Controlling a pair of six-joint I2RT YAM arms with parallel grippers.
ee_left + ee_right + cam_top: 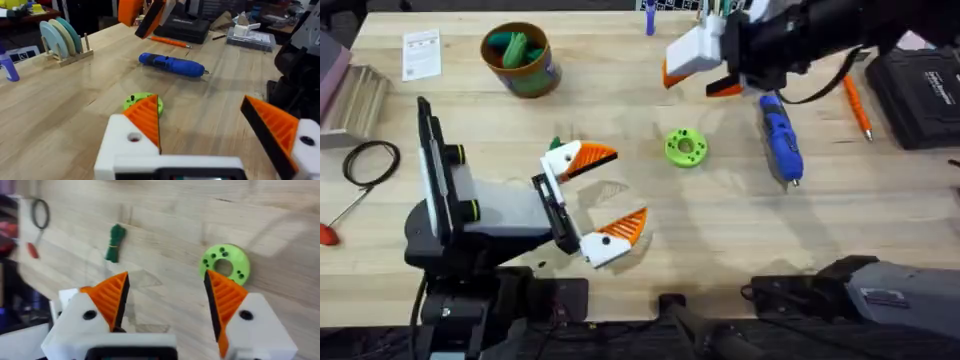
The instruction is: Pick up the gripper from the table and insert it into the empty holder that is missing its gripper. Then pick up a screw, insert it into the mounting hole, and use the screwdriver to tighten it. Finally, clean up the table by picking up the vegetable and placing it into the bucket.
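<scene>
Far left: a black cable loop [370, 160] and a red-handled tool [328, 232], the latter cut off at the edge. Farther back, the bucket [542, 75], upright on the wood, holding bright-green and teal pieces too jumbled to name.

Next, the left gripper [605, 195], well above the table, fingers spread wide with nothing between them, an orange ribbed pad on each white base. Just past its farther finger, the vegetable [555, 143], mostly hidden from overhead; clearer in the right wrist view [116, 242], lying on bare wood, not in the bucket.

Toward the middle, a bright-green disc [685, 147] with holes, flat on the table. To its right, the screwdriver [780, 140], lying flat with the metal tip toward the near edge and the far end covered by the right arm.

Above and behind, the right gripper [698, 78], raised off the table, fingers apart and empty. Farthest right, a thin orange pen-like tool [857, 105] and a black case [920, 95], cropped by the edge.
</scene>
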